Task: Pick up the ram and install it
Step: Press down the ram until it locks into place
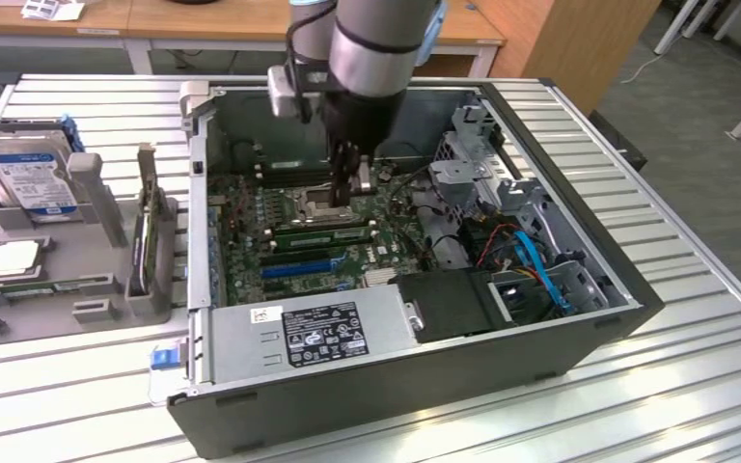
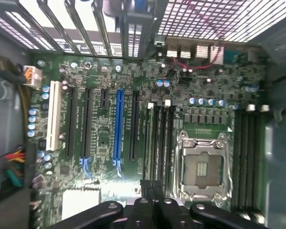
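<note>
A slatted metal table (image 1: 679,318) in a workshop with wooden desks behind carries an open computer case (image 1: 409,386). The gripper (image 1: 344,188) hangs inside it, fingers closed, directly above the memory slots (image 2: 158,138) beside the empty processor socket (image 2: 202,167). The ram (image 2: 150,138) appears to stand in a slot just below the fingertips. Seating it well probably needs straight, even downward pressure.

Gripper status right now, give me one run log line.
gripper: shut | position: inside open computer case, over motherboard near memory slots | ram in grip: no
</note>
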Motion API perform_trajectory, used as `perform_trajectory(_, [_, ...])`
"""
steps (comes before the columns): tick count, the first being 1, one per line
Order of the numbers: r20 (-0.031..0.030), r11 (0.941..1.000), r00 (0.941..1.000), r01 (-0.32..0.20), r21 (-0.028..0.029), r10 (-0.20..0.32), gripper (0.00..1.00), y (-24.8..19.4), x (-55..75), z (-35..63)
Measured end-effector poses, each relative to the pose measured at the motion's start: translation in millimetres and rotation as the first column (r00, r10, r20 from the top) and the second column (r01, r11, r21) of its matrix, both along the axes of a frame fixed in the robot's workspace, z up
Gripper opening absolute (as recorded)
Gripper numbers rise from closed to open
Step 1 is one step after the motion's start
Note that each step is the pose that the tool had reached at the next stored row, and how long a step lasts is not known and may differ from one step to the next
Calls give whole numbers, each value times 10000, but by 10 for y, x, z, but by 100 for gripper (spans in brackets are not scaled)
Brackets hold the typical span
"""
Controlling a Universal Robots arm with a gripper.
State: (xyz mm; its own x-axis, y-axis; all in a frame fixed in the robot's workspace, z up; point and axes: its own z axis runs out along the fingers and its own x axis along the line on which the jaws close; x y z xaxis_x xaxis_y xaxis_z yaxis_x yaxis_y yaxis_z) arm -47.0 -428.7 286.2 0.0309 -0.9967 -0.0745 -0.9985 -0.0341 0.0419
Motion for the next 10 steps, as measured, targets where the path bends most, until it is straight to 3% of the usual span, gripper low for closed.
perform_trajectory(10, [0,10000,10000,0,-1,0,11,0,43,454])
